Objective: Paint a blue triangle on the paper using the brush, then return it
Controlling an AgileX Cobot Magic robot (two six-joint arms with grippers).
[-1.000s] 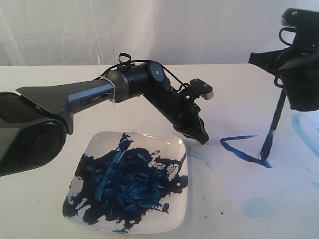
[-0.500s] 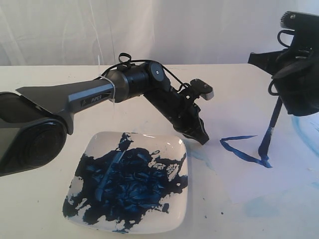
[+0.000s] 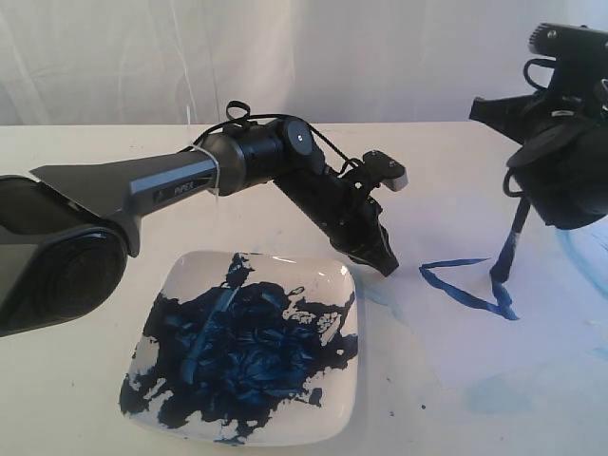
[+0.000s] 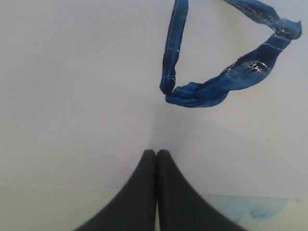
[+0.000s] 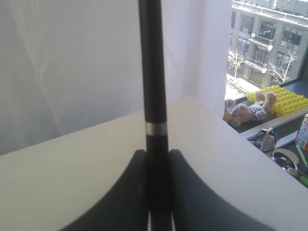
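The blue triangle [image 3: 463,295] lies on the paper [image 3: 446,337], with a far stroke and a long near stroke meeting at the left corner. My right gripper [image 3: 525,195] is shut on the brush [image 3: 511,239], held nearly upright. Its blue tip is down by the triangle's right side. The right wrist view shows the black handle [image 5: 153,72] clamped between that gripper's jaws [image 5: 157,153]. My left gripper [image 3: 385,264] is shut and empty, its tips low at the paper's left edge. In the left wrist view, it [image 4: 156,152] points at the thick strokes [image 4: 226,82] on the sheet [image 4: 72,96].
A white square plate [image 3: 185,269] smeared with dark blue paint sits at the front left, under the left arm. Pale blue smears mark the table at the right [image 3: 579,247] and in front of the paper [image 3: 499,394]. A white curtain hangs behind.
The right gripper has drawn the brush tip from the triangle's near right corner back toward the end of the far stroke. The left arm has not moved.
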